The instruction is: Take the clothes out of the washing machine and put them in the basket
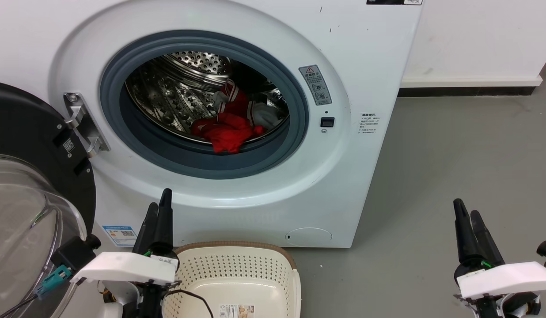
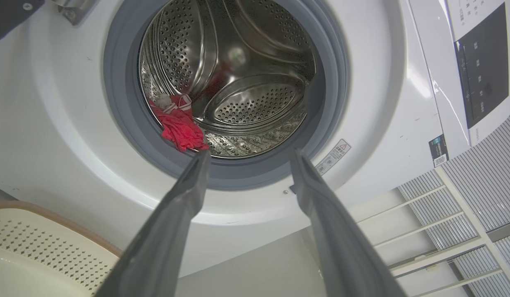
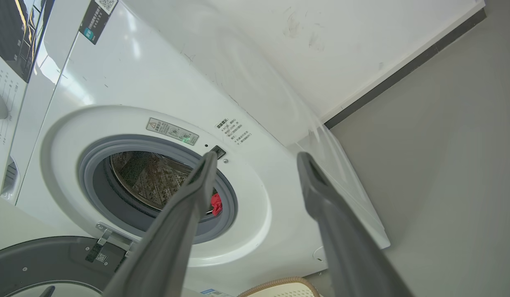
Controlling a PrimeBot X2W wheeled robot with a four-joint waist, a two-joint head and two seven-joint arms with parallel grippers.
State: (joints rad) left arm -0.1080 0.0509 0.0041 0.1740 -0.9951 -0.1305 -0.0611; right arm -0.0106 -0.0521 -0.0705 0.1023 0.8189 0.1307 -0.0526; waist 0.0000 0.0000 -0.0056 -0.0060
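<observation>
Clothes point(image 1: 229, 128): red heap with striped trim and a pale piece at its right, low at the drum's front lip inside the washing machine point(image 1: 365, 66). The left wrist view shows the red edge draped toward the grey seal (right wrist view: a red sliver). The basket point(image 1: 237, 269) is on the floor below the porthole. Left gripper point(image 2: 251, 154) and right gripper point(image 3: 258, 156): fingers parted, empty.

Shiny perforated steel drum point(image 2: 255, 99); soft clothes point(image 1: 226, 128)
</observation>
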